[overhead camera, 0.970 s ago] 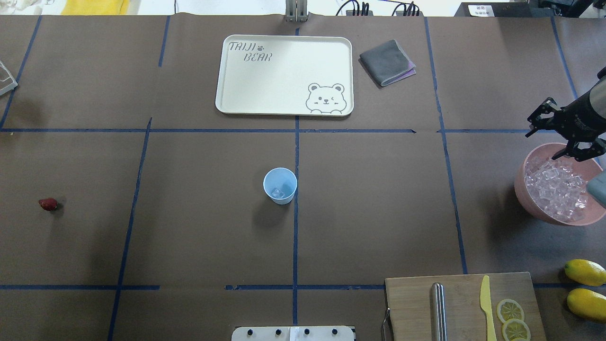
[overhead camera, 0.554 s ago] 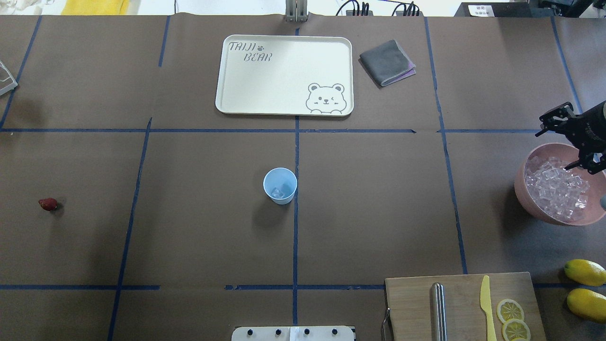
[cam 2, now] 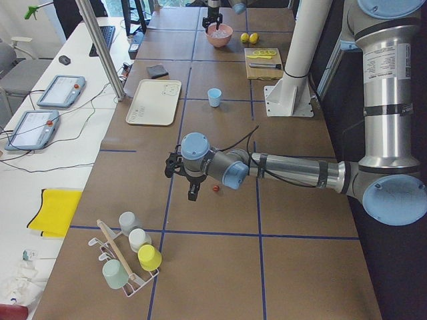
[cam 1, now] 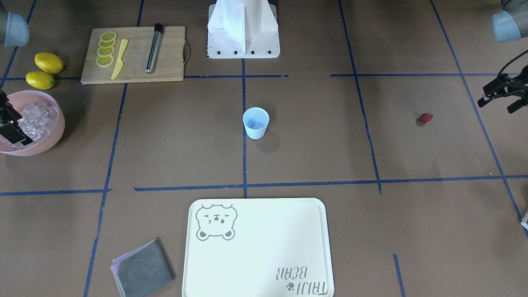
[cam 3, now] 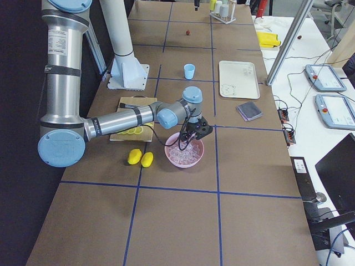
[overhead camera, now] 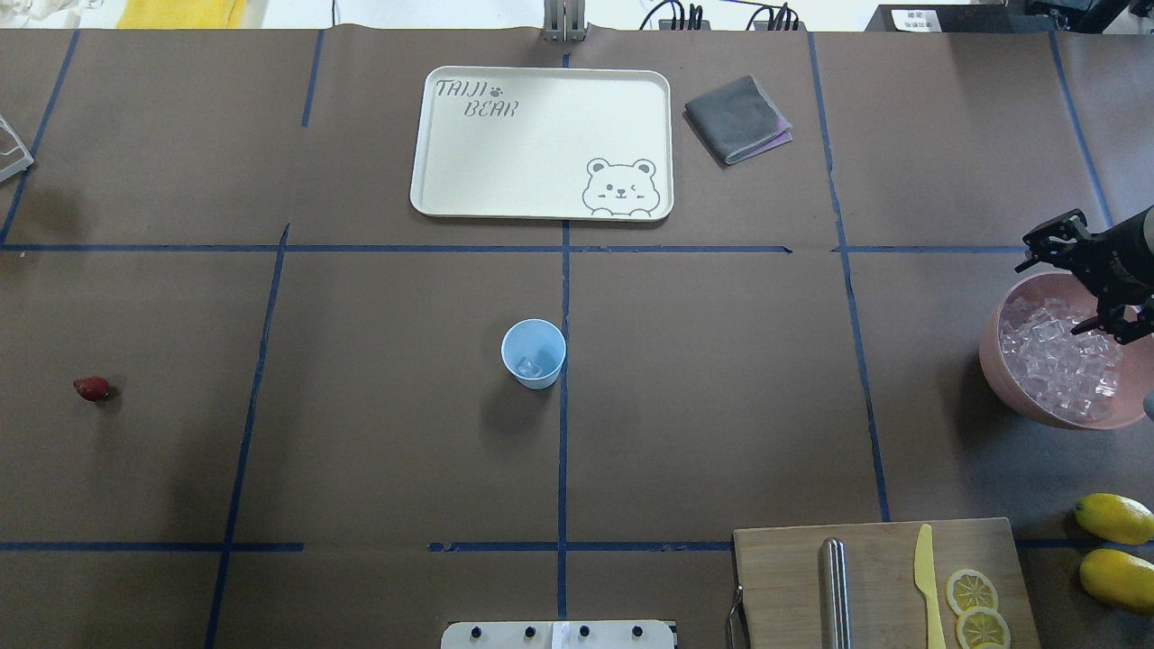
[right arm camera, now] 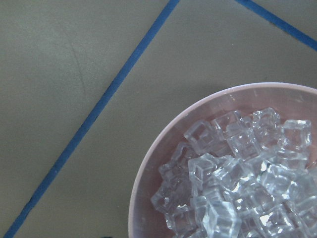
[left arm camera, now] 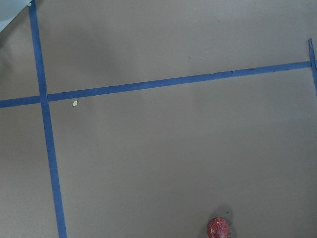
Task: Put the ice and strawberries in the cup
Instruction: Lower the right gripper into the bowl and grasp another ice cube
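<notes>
Facing the robot, the front view shows the cup [cam 1: 255, 122] upright at the middle of the table [cam 1: 165, 156], with one faint ice cube [cam 1: 258, 125] inside it. The strawberry [cam 1: 426, 118] lies well apart from the cup, near the left gripper [cam 1: 495, 106], whose fingers are spread and empty. The right gripper [cam 1: 10, 123], partly cut off by the frame edge, hangs over the pink bowl [cam 1: 57, 123] heaped with ice [cam 1: 35, 117].

Overhead, the right gripper [overhead camera: 1077, 284] has its jaws apart above the bowl's far rim with nothing between them. The left gripper is out of frame.

The left side view puts the left gripper [cam 2: 183, 179] near the strawberry [cam 2: 215, 189].

The left wrist view clips the strawberry [left arm camera: 218, 228] at the bottom edge and shows no fingers.

The right wrist view holds only part of the bowl and ice.
</notes>
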Available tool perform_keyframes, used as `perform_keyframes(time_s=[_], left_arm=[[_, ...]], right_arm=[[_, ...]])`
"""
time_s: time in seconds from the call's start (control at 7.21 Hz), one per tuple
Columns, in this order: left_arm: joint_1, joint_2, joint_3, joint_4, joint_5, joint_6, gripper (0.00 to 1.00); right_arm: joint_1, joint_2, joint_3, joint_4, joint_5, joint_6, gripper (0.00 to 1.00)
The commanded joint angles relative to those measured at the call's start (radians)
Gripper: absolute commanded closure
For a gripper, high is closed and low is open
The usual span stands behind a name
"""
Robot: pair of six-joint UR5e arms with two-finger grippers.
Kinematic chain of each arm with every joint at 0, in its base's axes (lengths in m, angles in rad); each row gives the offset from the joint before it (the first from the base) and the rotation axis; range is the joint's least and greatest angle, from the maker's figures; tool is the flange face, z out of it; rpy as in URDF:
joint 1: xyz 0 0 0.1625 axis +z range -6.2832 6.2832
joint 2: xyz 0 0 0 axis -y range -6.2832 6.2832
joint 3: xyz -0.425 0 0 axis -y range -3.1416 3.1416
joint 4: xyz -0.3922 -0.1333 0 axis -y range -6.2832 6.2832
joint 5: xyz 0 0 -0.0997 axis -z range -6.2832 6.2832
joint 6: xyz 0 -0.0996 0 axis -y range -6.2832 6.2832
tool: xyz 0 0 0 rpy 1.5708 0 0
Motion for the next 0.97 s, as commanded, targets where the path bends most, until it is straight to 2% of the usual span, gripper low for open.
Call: perform_keyframes(time_s=[0.0, 0.83], left_arm=[[0.0, 0.0, -0.002, 0.0, 0.0, -0.002, 0.0], [-0.002, 0.029, -0.043, 0.002, 0.0, -0.002, 0.0]], right_arm=[[-0.011, -0.011, -0.012, 0.006, -0.013, 0.004, 0.15], [-0.016, -0.051, -0.001, 0.017, -0.01, 0.007, 0.25]])
